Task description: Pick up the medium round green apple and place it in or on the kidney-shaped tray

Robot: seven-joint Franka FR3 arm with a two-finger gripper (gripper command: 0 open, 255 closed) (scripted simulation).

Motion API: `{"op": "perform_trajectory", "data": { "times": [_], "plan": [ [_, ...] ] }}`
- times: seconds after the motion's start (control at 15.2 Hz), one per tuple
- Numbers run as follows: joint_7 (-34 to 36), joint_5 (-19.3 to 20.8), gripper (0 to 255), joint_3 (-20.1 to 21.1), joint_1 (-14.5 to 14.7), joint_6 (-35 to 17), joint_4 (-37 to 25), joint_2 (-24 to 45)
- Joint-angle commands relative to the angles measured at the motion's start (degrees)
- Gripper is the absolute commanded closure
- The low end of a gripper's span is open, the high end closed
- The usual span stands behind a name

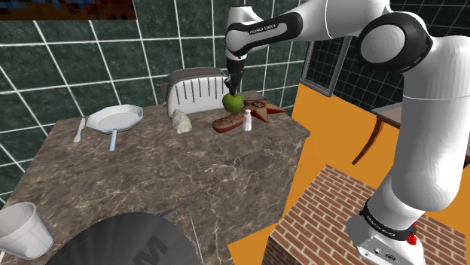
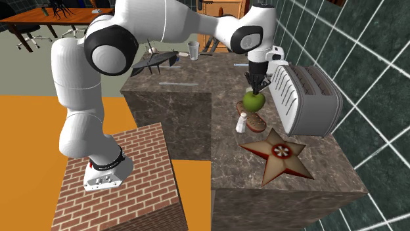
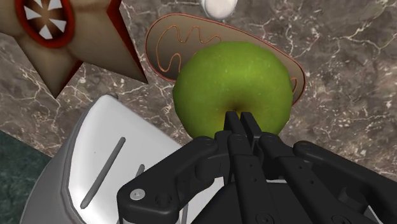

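In the shoulder view my gripper [image 1: 233, 89] pinches the green apple [image 1: 233, 101] by its top, aloft over the brown kidney-shaped tray [image 1: 226, 123]. The second exterior view sets the apple [image 2: 254, 101] straight beneath me and the tray [image 2: 256, 122] beneath that, with a white shaker [image 2: 242, 122] just beside it. In the wrist view my jaws nearly meet at the stem hollow, and the tray [image 3: 162, 54] past the apple looks bare, so I judge the way in is straight down.

On the worktop [image 1: 166, 169] the toaster [image 1: 192, 90] stands at the back. Just before it lies the kidney-shaped tray [image 1: 224, 123], and the apple [image 1: 233, 101] hangs above it, clasped by the hand [image 1: 233, 90]. On the shoulder view's right a shaker [image 1: 247, 120] stands just beside the tray, with the star-shaped dish [image 1: 265, 108] beyond it. Left of the tray lies a stone [image 1: 181, 121], and further left are a frying pan [image 1: 114, 118] and a piece of cutlery [image 1: 80, 129]. A cup [image 1: 22, 229] stands at the near left corner.
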State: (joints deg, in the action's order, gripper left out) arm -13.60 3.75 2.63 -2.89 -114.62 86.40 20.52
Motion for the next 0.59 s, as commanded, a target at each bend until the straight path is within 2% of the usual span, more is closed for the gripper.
{"op": "perform_trajectory", "data": {
  "times": [0.0, 0.33, 0.53],
  "plan": [
    [0.1, 0.1, 255, 0.0, 0.0, -1.7, 1.5, 0.1],
    [0.3, 0.2, 255, 0.0, 0.0, -5.1, 4.2, 0.8],
    [0.3, 0.2, 255, 0.0, 0.0, -5.1, 4.2, 0.8]
  ]
}}
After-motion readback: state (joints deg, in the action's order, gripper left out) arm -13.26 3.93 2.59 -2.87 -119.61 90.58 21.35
